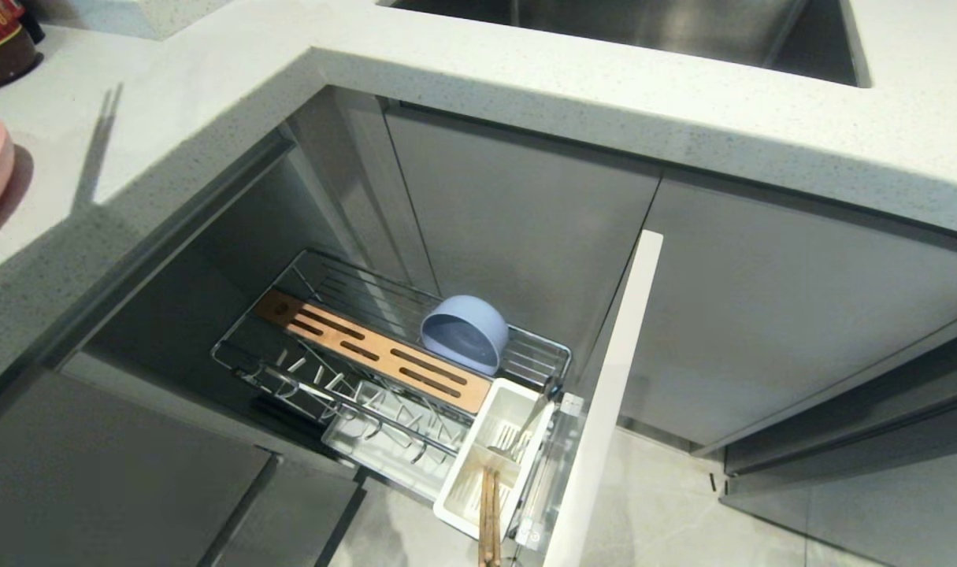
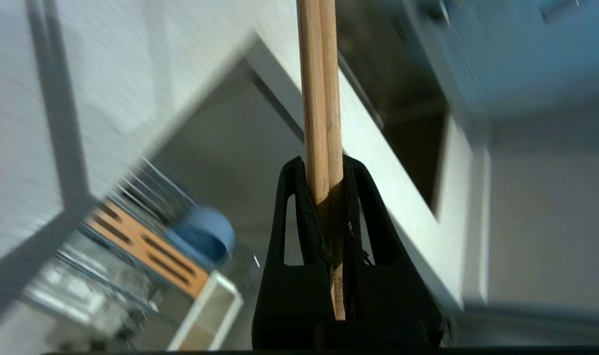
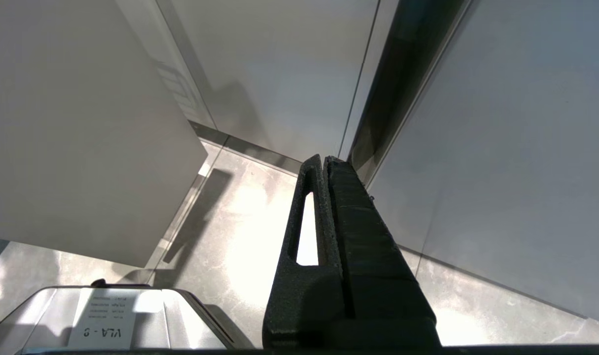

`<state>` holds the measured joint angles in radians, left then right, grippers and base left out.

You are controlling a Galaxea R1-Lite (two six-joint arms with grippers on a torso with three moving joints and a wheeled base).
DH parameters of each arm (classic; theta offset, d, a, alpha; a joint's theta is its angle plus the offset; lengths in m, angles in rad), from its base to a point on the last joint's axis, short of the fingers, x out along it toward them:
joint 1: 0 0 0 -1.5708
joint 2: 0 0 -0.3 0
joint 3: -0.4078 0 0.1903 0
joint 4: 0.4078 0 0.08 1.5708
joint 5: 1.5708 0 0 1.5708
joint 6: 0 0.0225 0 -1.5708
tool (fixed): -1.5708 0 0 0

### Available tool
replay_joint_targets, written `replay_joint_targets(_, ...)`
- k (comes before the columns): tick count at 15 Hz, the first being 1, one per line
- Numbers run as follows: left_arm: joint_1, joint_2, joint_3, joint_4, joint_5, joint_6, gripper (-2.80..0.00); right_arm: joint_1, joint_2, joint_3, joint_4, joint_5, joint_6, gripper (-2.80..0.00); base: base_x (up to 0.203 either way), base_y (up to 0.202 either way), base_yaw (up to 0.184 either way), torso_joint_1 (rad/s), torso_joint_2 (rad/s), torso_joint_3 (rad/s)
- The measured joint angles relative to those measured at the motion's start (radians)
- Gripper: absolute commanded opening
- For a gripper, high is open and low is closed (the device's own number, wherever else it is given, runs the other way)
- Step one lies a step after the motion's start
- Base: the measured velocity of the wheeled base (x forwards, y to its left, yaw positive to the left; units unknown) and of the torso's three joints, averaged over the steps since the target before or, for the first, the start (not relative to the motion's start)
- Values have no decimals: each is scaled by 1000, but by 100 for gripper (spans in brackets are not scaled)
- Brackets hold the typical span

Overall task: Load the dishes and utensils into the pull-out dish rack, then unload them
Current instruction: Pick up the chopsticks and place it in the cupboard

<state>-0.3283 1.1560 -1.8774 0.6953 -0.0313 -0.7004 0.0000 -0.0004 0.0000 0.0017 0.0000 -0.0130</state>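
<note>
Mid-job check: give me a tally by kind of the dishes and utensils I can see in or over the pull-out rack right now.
Small round pale-blue plastic bowls, on edge in the chrome wire rack: 1
Silver metal forks, in the white plastic cutlery cup: 1
Light-brown wooden chopsticks, in the white plastic cutlery cup: 2
Total: 4

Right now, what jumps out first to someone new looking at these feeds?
The pulled-out dish rack below the counter, with a pale-blue bowl tipped on its side behind the wooden strip. A pair of chopsticks is pinched in the left gripper, away from the white cutlery cup, which already holds a fork and another pair. The right gripper hangs shut over the floor.
</note>
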Motion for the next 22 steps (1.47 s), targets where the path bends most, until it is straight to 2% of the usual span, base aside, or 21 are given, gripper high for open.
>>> replay_joint_targets(4,-254,26,10,122,-78,3,-280,0,0,0,0,0,0,-280,0,0,0,0,0,0)
replay_joint_targets(7,-367,83,-6,257,-146,29,-280,0,0,0,0,0,0,-280,0,0,0,0,0,0)
replay_joint_targets(9,-407,124,-36,365,-151,71,-280,-1,0,0,0,0,0,-280,0,0,0,0,0,0)
replay_joint_targets(12,-441,184,-72,570,-148,209,-280,-1,0,0,0,0,0,-280,0,0,0,0,0,0)
replay_joint_targets(17,-449,279,-78,807,-144,415,-280,0,0,0,0,0,0,-280,0,0,0,0,0,0)
replay_joint_targets(20,-454,330,-75,825,-147,566,-280,0,0,0,0,0,0,-280,0,0,0,0,0,0)
replay_joint_targets(22,-455,366,-51,826,-128,580,-280,0,0,0,0,0,0,-280,0,0,0,0,0,0)
